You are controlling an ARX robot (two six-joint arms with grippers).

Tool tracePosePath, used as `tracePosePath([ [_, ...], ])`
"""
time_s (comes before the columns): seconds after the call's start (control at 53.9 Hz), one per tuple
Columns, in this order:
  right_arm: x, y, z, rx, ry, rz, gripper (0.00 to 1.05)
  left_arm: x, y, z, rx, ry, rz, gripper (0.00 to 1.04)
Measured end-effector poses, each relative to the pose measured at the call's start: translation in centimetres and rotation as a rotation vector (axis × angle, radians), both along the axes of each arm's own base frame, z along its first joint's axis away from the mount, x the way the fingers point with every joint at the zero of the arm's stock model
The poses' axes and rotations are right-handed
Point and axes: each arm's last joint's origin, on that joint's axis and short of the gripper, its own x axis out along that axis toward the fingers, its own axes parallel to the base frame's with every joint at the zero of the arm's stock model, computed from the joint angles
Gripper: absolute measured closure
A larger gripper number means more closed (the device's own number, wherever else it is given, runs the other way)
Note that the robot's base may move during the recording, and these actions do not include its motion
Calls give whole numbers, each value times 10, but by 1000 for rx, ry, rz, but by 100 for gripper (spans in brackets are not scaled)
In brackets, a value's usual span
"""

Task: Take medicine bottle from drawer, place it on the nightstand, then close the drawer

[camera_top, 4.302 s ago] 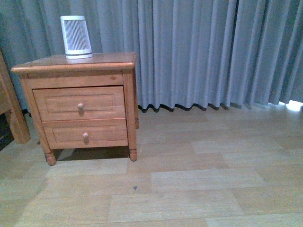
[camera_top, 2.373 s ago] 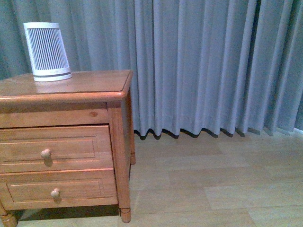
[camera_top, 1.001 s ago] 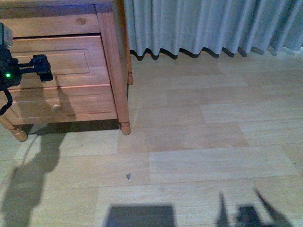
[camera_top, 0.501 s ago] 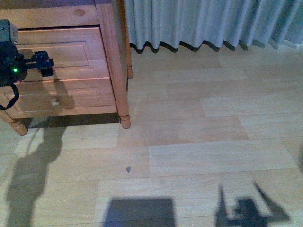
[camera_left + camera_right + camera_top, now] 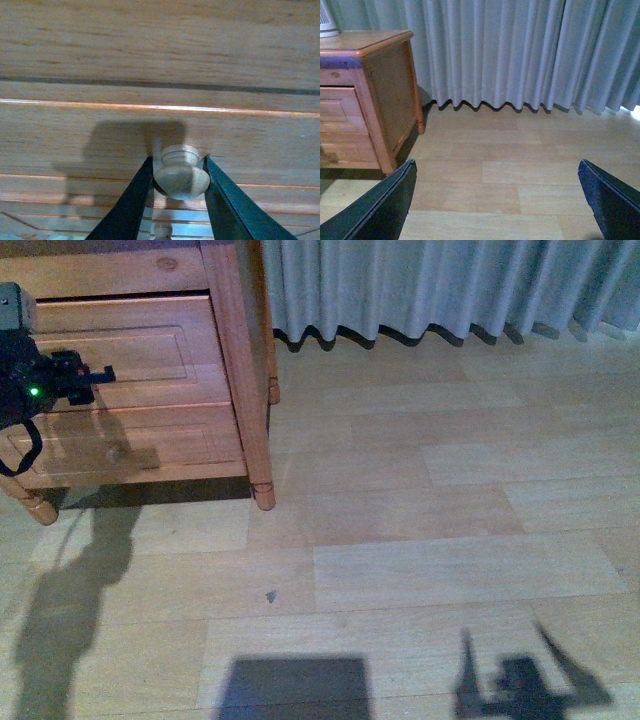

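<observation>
The nightstand (image 5: 232, 360) stands at the upper left of the front view; only its front, right side and legs show there. My left gripper (image 5: 92, 375) is at the front of the upper drawer (image 5: 170, 345). In the left wrist view the left gripper (image 5: 179, 166) is shut on the round wooden drawer knob (image 5: 181, 176), one finger on each side. A thin dark gap runs above the drawer front (image 5: 160, 130). My right gripper (image 5: 496, 167) is open and empty over bare floor, right of the nightstand (image 5: 385, 95). The medicine bottle is hidden.
The lower drawer (image 5: 170, 440) and its knob (image 5: 118, 452) sit below my left gripper. Grey curtains (image 5: 430, 280) hang behind. Wood floor (image 5: 420, 540) stretches to the right. A white ribbed appliance (image 5: 327, 25) stands on the nightstand top.
The view closed in on the nightstand and tilted down. My left gripper came to the upper drawer's knob and has shifted slightly left over the last half second.
</observation>
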Motion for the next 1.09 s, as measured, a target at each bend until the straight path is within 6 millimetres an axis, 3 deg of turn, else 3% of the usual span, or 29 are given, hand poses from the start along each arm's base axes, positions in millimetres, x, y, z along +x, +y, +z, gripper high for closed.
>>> tracePosePath([
  [0.222, 0, 0, 0, 0, 0, 0, 7, -37, -4, -6, 19, -9, 10, 79],
  [0.612, 0, 0, 0, 0, 0, 0, 7, -155, -7, -26, 15, -24, 10, 79],
  [0.946, 0, 0, 0, 0, 0, 0, 7, -159, -7, -25, 11, -26, 7, 79],
  [1.038, 0, 0, 0, 0, 0, 0, 7, -159, -7, -25, 8, -26, 7, 62],
  [1.094, 0, 0, 0, 0, 0, 0, 7, -159, -7, -25, 6, -25, 6, 47],
])
